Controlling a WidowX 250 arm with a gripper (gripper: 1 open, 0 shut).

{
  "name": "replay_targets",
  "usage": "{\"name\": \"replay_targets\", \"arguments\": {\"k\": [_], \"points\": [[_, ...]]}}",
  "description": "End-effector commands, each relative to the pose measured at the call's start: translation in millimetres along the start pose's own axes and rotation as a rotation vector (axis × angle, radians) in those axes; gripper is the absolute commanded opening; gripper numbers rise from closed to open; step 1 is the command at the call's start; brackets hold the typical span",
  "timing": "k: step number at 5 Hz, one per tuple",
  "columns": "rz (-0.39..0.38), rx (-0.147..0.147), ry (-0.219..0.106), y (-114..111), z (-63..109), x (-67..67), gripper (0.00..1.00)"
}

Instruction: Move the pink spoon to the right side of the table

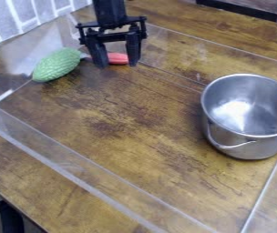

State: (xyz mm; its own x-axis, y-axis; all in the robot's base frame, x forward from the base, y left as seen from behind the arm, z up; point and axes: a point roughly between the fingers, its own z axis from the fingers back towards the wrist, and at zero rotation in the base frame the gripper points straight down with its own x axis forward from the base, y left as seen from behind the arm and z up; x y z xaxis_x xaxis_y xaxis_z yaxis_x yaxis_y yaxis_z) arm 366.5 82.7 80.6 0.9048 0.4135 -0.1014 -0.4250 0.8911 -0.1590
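The pink spoon (117, 59) is a small pinkish-red piece lying on the brown wooden table (128, 118) at the far left back. My black gripper (113, 53) stands upright right over it, open, with one finger (87, 48) left of the spoon and the other on its right. Much of the spoon shows between the fingers. I cannot tell whether the fingers touch it.
A green bumpy oval object (56, 65) lies to the left of the gripper. A steel pot (248, 113) stands at the right side. A clear plastic rim (117, 187) runs along the front and left edges.
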Motion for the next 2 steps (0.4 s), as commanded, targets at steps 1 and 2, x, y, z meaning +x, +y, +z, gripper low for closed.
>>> {"name": "replay_targets", "arguments": {"k": [1,2], "points": [[0.022,-0.012,-0.047,7.8,13.4,3.8,0.0],[0.029,-0.014,-0.047,9.2,11.7,4.6,0.0]]}}
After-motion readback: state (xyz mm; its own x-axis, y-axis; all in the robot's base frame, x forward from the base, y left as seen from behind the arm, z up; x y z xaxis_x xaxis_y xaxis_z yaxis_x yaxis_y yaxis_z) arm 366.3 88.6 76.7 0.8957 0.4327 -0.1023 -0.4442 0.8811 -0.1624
